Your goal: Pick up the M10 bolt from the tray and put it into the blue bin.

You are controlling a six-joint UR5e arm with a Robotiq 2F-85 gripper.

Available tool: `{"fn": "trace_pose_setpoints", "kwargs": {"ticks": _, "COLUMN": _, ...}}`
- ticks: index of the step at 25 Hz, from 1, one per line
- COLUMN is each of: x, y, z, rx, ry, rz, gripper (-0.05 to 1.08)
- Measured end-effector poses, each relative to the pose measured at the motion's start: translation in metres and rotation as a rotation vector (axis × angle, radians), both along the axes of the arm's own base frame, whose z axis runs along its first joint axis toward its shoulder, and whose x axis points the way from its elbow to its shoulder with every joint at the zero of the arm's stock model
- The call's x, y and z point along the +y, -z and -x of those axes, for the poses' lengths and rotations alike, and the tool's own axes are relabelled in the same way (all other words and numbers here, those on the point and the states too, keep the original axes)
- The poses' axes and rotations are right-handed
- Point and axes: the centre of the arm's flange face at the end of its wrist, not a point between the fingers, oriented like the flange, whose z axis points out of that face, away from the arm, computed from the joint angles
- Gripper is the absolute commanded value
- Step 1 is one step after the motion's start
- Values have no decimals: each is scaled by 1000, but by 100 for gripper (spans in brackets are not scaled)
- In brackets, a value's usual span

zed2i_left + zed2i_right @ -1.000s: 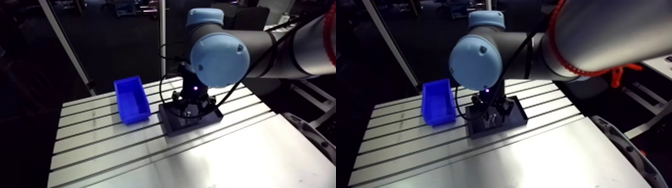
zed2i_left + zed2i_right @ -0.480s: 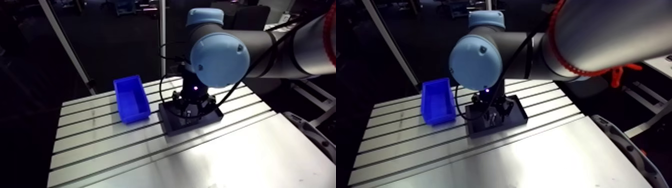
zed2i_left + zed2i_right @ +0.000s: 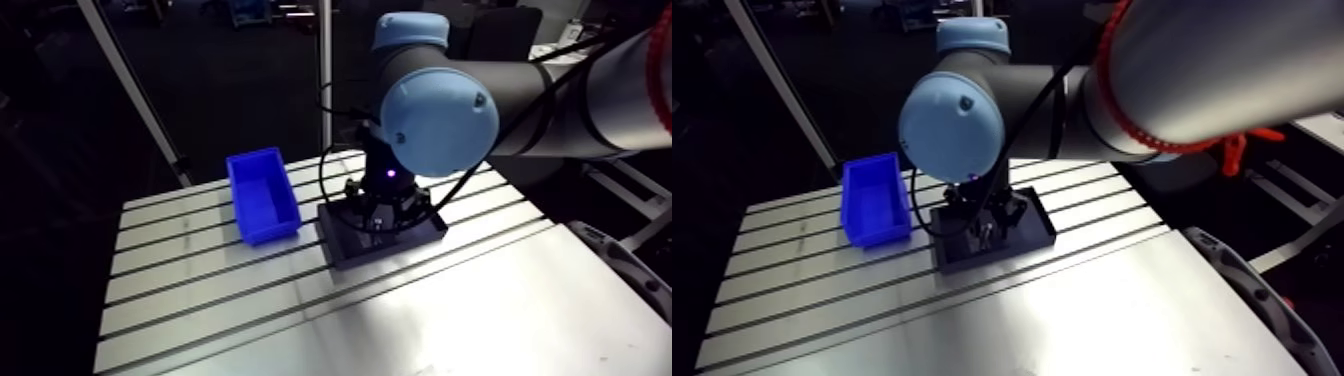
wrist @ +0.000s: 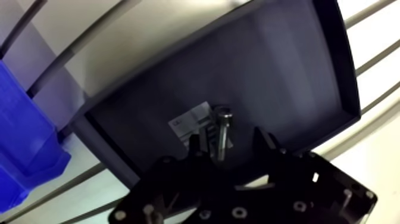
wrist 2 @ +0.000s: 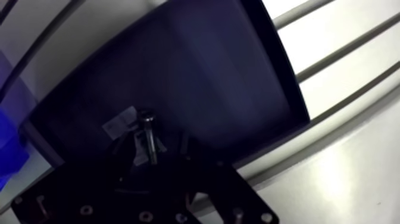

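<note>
one bolt point(image 4: 222, 132): flat in tray point(image 4: 286, 71)
hand point(image 4: 232, 143): released, around bolt, ready to pinch
blue bin point(image 3: 262, 197): mid-left, waiting

No legible text, number, brand or sign in either view. Only candidate: small pale label point(image 4: 189, 122) stuck to floor of dark tray point(image 4: 286, 71), partly tucked under head of bolt point(image 4: 222, 128). Faint grey marks on label, too blurred to read as letters or digits.
</note>
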Motion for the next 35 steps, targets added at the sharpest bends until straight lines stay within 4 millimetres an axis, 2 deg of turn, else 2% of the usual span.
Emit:
{"fn": "trace_pose_setpoints", "kwargs": {"ticks": 2, "x": 0, "y": 0, "z": 0, "rx": 2, "ry": -1, "rz": -1, "gripper": 55}}
{"fn": "trace_pose_setpoints", "kwargs": {"ticks": 35, "x": -1, "y": 3, "z": 1, "rx": 0, "ry": -5, "rz": 3, "gripper": 70}}
